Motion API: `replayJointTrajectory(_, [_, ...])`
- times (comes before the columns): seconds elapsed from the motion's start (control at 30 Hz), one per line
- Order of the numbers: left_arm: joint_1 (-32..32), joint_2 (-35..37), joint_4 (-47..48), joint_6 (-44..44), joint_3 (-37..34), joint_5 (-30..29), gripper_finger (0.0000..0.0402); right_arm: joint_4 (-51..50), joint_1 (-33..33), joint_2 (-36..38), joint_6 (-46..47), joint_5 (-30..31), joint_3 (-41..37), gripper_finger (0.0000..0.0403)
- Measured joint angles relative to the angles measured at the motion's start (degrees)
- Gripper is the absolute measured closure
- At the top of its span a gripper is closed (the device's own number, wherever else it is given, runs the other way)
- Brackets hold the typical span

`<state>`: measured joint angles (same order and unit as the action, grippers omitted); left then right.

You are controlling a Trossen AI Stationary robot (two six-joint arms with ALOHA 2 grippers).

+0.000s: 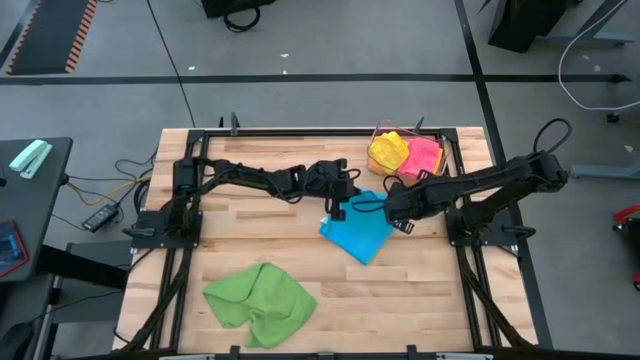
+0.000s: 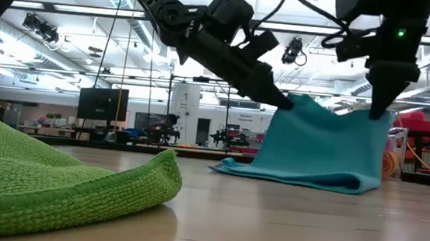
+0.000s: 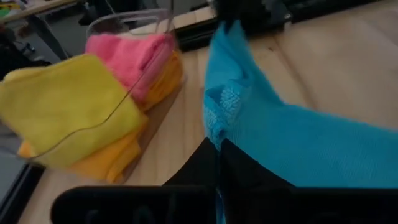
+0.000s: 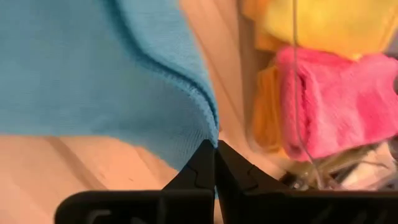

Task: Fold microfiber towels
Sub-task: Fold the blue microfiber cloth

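Blue towel (image 2: 318, 145) looks light and floppy, hanging limp with its lower part on the worktop (image 1: 420, 290). Left tool (image 2: 287, 103) and right tool (image 2: 376, 113) are each pinched closed on a top corner, which seems the best spot to hold

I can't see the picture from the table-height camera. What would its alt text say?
Two dark robot arms reach down and hold a blue towel up by its top corners, the left gripper and right gripper each shut on one, its bottom edge resting on the wooden table. A crumpled green towel lies in front.
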<state>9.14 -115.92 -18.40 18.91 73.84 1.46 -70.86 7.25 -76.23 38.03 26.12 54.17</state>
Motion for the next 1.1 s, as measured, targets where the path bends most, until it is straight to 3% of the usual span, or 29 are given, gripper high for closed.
replayJointTrajectory(0.27, [2.0, 0.02, 5.6, -0.24, 0.0, 1.78, 0.0362, 11.61, 0.94, 0.0, -4.96, -2.38, 0.0, 0.0397])
replayJointTrajectory(0.5, [0.8, 0.15, 13.52, 1.86, 0.0, 3.03, 0.0391, 20.37, 3.11, -2.42, -8.69, -8.06, -2.09, 0.0397])
replayJointTrajectory(0.8, [-0.46, 1.74, 18.51, 2.66, 0.02, 2.95, 0.0364, 28.43, 6.88, -5.67, -8.42, -12.06, -2.99, 0.0397])
replayJointTrajectory(1.1, [-2.7, 3.54, 26.28, 3.7, -0.02, 7.8, 0.0389, 34.03, 9.99, -6.62, -7.74, -14.27, -3.01, 0.0397])
